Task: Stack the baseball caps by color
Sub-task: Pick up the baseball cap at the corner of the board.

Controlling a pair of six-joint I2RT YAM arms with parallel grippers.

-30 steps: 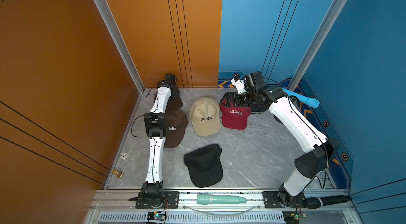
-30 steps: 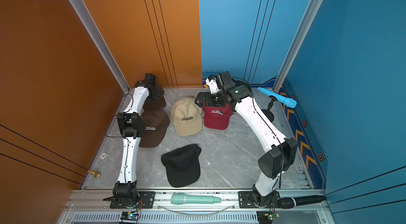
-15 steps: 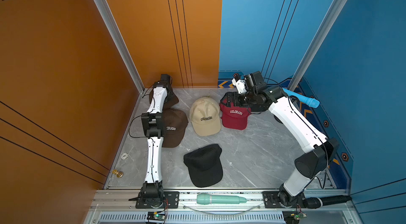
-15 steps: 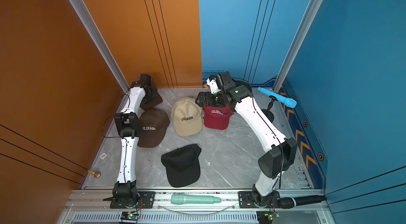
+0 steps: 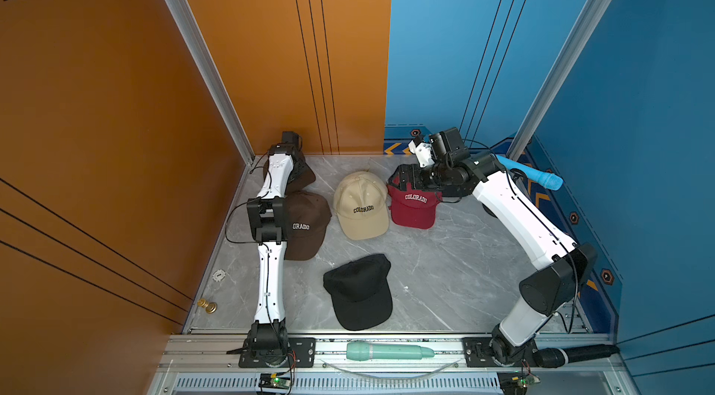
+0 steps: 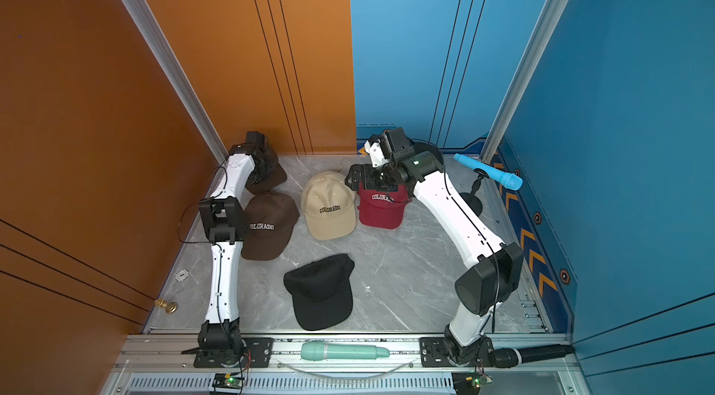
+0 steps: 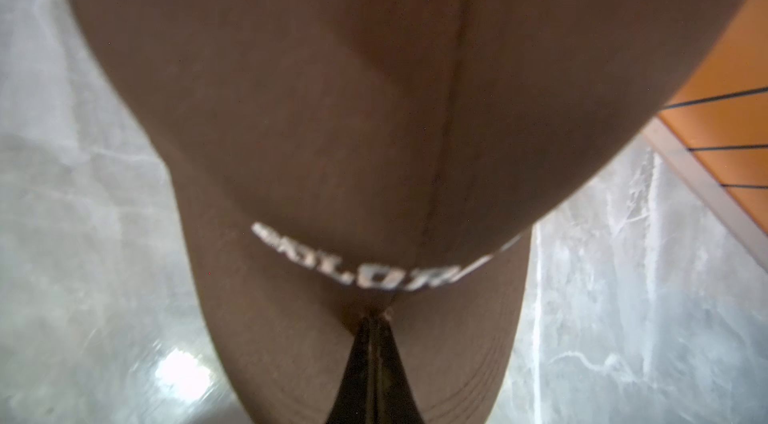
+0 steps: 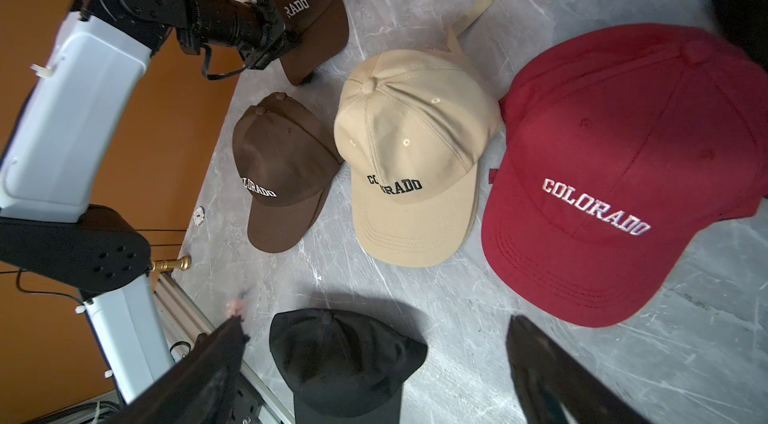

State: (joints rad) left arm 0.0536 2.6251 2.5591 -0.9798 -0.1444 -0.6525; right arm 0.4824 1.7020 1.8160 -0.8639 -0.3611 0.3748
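Your left arm [image 5: 269, 280] runs straight out from its base. Its elbow is raised just left of the beige cap [image 5: 361, 205], the forearm carries on past it to the back-left, and the wrist tips down. There the left gripper [image 7: 376, 320] is pinched tight on a brown cap [image 7: 332, 110], tips together right where the brim meets the crown, under the white lettering. That held cap sits behind and left of the beige cap, apart from it, but I can't tell whether it's clear of the floor.

Your right arm [image 5: 518, 211] leans in from the right of the beige cap, its long white link sloping up toward the back and the wrist turned leftward. That puts the right gripper [image 8: 376, 320] over the rear of the red cap [image 5: 412, 209]. It's spread wide with nothing in it, and the dark fingers [image 8: 548, 372] stand well apart in the wrist view.

The red cap lies immediately right of the beige cap, crowns touching. The brown stack [image 5: 309, 226] presses against the beige cap's left side, and two crown buttons show there, one cap on another. A second brim edge peeks out under the beige cap too. The black cap [image 5: 360, 290] rests in front of the beige cap, toward the arm bases, not touching it.
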